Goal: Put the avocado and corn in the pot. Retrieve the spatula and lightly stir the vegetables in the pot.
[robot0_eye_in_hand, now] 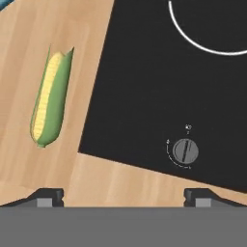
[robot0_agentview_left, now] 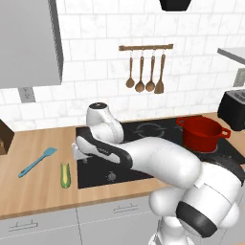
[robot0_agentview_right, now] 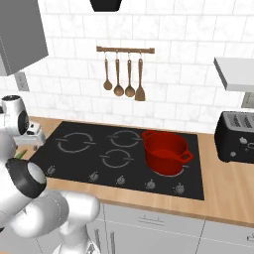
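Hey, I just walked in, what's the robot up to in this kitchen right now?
The white arm is reaching to the counter left of the cooktop, with its end effector open and holding nothing. The corn lies on the wood just off to the side of it, not yet picked up. The light-blue spatula lies untouched further left. The red pot stands on the far right of the hob; from here its inside cannot be seen.

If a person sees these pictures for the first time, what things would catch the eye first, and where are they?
Probably the bright red pot on the right side of the black cooktop. Next, the white arm reaching left, its open gripper above the cooktop's front left corner, beside the yellow-green corn on the wooden counter. The light-blue spatula lies further left.
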Controlling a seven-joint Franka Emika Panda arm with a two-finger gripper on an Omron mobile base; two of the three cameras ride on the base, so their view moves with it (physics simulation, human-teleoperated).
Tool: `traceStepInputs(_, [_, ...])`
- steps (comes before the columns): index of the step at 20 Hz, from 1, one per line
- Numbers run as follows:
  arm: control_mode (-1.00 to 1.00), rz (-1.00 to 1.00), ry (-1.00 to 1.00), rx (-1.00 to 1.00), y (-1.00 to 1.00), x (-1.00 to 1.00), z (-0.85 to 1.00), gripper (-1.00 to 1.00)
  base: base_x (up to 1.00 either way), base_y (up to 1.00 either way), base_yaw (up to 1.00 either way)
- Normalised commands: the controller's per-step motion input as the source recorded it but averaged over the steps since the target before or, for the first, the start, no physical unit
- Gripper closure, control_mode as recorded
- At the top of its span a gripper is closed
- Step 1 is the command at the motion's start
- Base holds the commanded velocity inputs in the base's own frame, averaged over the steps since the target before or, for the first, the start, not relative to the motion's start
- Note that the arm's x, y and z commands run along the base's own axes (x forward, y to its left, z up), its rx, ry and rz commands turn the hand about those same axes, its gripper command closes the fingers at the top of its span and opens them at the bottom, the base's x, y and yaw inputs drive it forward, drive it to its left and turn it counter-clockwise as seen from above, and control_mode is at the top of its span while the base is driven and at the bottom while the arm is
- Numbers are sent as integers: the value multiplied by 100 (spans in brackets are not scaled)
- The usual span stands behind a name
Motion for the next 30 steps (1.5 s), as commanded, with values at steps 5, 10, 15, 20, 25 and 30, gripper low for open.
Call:
traceStepInputs(5, [-100,0,18,-1,90,0,-19,-100,0,0,0])
traceStepInputs(10, [-100,0,15,-3,71,0,-33,-100,0,0,0])
traceStepInputs(15, [-100,0,2,-5,23,0,-47,-100,0,0,0])
traceStepInputs(20, [-100,-1,0,-4,1,0,-32,-100,0,0,0])
traceStepInputs(25, [-100,-1,0,-1,0,1,-27,-100,0,0,0])
traceStepInputs(30, [-100,-1,-3,0,0,15,-27,-100,0,0,0])
